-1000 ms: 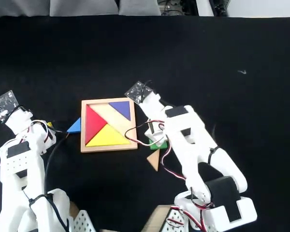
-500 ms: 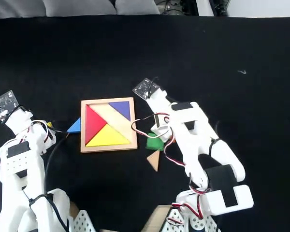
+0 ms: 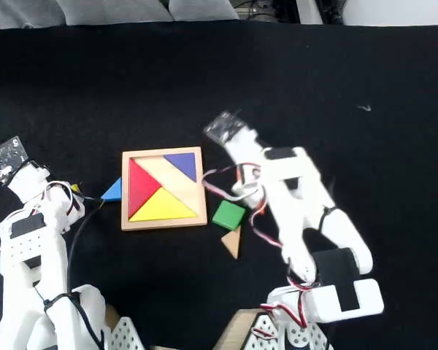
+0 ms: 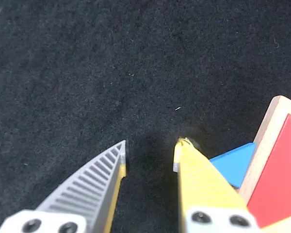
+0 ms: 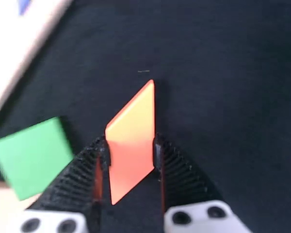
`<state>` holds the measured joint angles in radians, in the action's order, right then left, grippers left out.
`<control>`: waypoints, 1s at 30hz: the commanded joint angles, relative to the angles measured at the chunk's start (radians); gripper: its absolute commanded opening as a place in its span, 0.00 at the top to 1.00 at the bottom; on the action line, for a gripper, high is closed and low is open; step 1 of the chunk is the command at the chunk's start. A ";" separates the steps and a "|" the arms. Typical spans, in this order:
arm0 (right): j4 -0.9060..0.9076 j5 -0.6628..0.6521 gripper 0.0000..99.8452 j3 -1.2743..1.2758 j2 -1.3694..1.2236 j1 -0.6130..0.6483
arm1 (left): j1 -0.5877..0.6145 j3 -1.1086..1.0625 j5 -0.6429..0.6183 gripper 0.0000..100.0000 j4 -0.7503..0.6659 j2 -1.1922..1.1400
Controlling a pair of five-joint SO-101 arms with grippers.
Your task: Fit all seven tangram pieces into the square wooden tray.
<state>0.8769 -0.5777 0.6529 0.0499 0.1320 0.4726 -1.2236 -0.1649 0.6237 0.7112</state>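
Seen from above, on the black cloth (image 3: 365,73), the wooden tray (image 3: 164,223) holds three coloured pieces (image 3: 160,207). A blue triangle (image 3: 113,190) lies just beside one rim, and a green square (image 3: 228,215) and tan triangle (image 3: 232,242) lie near the opposite corner. Your left wrist shows the left gripper (image 4: 150,150) spread and empty over the cloth by that blue triangle. Your right wrist shows the right gripper (image 5: 130,148) pinching a flat orange piece (image 5: 133,121) by opposite edges; it looks light, stiff and smooth, so grip squarely or it may twist out.

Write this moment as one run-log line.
right gripper: shut on orange piece | left gripper: open beside blue triangle | green square: outside tray
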 commanded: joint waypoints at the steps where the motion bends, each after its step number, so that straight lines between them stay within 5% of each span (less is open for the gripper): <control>1: 0.020 0.107 0.99 -0.117 -0.001 -0.097 | 0.004 0.004 0.003 0.83 -0.015 0.009; 7: 0.064 0.465 0.99 -0.133 -0.018 -0.121 | 0.001 0.004 0.003 0.83 -0.015 0.009; 10: 0.123 0.542 0.99 -0.139 -0.018 -0.068 | -0.001 0.004 0.003 0.83 -0.014 0.009; 24: 0.393 0.560 0.99 -0.305 0.380 0.040 | 0.001 0.004 0.003 0.83 -0.009 0.011; 30: 0.407 0.559 0.99 -0.314 0.312 0.040 | 0.002 0.004 0.003 0.83 -0.009 0.012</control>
<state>1.2758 -0.0192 0.4012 0.3798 0.1596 0.4726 -1.2236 -0.1649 0.6237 0.7112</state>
